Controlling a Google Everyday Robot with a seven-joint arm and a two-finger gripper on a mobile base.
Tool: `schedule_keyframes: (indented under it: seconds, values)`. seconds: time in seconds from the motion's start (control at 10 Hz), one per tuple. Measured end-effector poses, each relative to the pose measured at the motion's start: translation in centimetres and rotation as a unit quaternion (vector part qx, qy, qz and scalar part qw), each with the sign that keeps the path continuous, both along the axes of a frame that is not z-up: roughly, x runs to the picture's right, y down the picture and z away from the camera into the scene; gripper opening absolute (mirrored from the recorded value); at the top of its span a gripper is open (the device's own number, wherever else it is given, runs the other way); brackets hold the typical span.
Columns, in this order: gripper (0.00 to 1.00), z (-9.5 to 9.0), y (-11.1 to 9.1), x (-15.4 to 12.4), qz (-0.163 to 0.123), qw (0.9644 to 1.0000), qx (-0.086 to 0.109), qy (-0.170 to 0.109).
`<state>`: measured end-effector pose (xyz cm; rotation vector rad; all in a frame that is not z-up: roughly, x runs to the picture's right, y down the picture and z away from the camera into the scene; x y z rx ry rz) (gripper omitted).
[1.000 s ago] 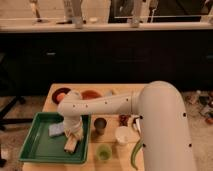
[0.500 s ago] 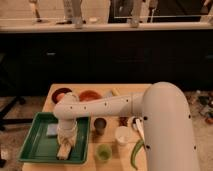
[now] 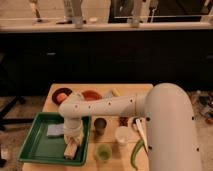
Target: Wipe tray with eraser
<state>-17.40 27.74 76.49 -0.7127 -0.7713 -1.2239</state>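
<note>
The large green tray lies at the front left of the wooden table. My white arm reaches from the right across the table, and the gripper points down into the tray's front right part. It is shut on the tan eraser, whose lower end rests on the tray floor near the front rim. A flat pale blue-grey pad lies in the tray just left of the gripper.
Right of the tray stand a dark cup, a white cup and a green cup. A long green vegetable lies at the front right. A red bowl and a bowl with an orange item stand behind the tray.
The gripper with the eraser has slid across the tray floor toward the front rim, first a little left, then back right.
</note>
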Motion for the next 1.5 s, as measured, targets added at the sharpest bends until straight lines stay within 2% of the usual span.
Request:
schedule_keyframes:
  seconds: [0.2,0.4,0.7,1.0,1.3,1.5]
  values:
    - [0.0,0.8,0.0,0.2,-0.006,0.9999,-0.001,0.01]
    - [0.0,1.1,0.0,-0.8,-0.009,0.9999,0.0,0.004]
    - [0.0,0.4,0.3,-2.6,-0.016,0.9996,-0.002,-0.021]
    - [0.0,-1.2,0.7,-4.7,-0.018,0.9985,-0.003,-0.052]
    - [0.0,-1.6,0.7,-3.3,-0.022,0.9986,-0.006,-0.048]
    - [0.0,-0.7,0.3,-1.6,-0.023,0.9993,-0.004,-0.028]
